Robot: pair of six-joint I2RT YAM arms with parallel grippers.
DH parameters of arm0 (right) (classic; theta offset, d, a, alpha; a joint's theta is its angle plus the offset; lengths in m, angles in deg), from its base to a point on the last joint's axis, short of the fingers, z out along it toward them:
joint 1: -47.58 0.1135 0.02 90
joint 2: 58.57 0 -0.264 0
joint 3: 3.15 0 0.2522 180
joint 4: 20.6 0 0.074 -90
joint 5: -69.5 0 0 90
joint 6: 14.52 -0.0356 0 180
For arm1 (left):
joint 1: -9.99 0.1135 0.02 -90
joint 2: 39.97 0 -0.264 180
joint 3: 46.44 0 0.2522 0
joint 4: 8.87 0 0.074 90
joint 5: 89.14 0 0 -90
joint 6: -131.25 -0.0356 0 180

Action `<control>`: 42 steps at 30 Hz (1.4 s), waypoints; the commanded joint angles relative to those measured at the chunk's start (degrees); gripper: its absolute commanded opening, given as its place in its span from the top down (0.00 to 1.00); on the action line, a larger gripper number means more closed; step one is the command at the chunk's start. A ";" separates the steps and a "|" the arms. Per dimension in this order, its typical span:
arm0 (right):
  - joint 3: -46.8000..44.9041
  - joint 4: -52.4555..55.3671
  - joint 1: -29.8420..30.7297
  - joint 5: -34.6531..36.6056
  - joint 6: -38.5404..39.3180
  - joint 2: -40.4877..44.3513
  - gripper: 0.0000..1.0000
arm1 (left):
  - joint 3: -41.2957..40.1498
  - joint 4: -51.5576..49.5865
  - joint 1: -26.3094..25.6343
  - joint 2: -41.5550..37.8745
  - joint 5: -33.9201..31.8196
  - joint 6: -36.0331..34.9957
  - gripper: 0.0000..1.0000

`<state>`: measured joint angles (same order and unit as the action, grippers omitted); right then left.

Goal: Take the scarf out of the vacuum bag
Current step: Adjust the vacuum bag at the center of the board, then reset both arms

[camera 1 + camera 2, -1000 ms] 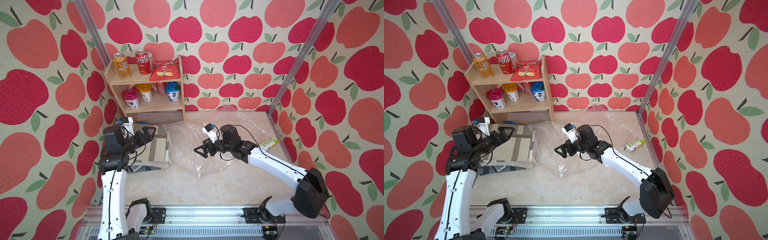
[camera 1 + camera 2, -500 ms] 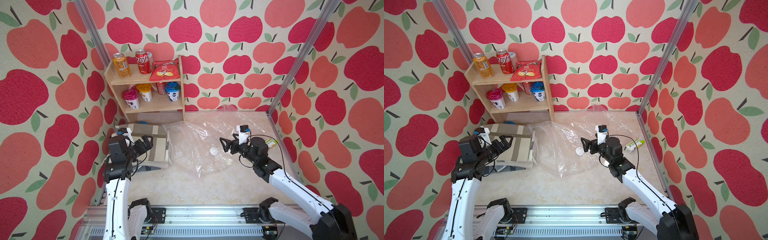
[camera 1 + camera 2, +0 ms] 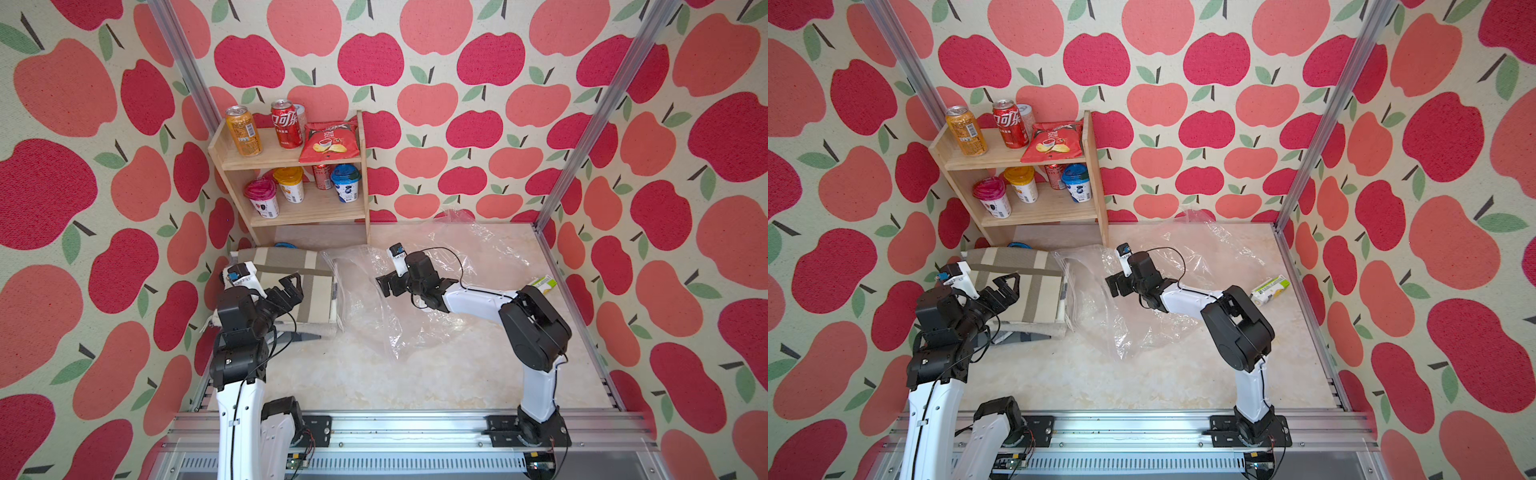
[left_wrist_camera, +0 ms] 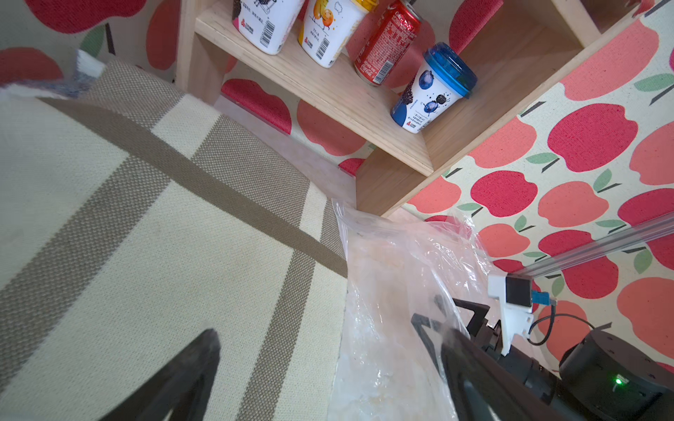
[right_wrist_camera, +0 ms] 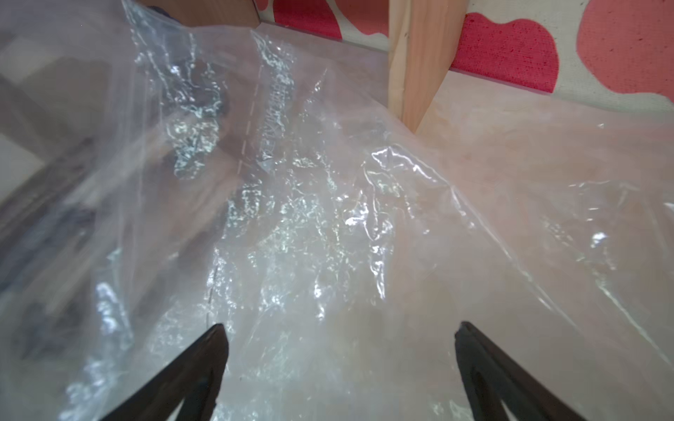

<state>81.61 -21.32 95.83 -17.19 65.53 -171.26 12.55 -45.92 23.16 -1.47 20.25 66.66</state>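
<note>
The scarf (image 3: 307,286) (image 3: 1034,286), folded, cream with brown stripes, lies at the left of the table, outside the vacuum bag. It fills the left part of the left wrist view (image 4: 146,237). The vacuum bag (image 3: 374,324) (image 3: 1100,324) is crinkly clear plastic spread flat just right of the scarf; its edge (image 4: 383,291) touches the scarf's side. My left gripper (image 3: 292,287) (image 3: 1008,287) (image 4: 330,339) hovers open over the scarf's right half, holding nothing. My right gripper (image 3: 384,286) (image 3: 1113,286) (image 5: 341,328) is open above the bag (image 5: 310,218), with nothing between its fingers.
A wooden shelf (image 3: 365,199) (image 3: 1098,195) (image 4: 386,145) with cans, cups and a chip bag stands at the back left; its post (image 5: 415,62) is close behind the bag. A small green-and-white carton (image 3: 544,284) (image 3: 1271,289) lies by the right wall.
Half a second ago the right gripper stood further right; now it is back over the bag near the scarf. The left gripper has moved back a little and lower over the scarf. Both stayed open.
</note>
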 commanded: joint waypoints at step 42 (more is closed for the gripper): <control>-68.06 -46.00 -50.01 -2.51 2.00 49.54 0.00 | -28.95 82.61 -15.19 50.46 -19.35 -29.56 0.03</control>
<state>14.64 -47.72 46.26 -15.70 66.64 -115.17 -14.13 40.10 7.05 46.33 -3.90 37.00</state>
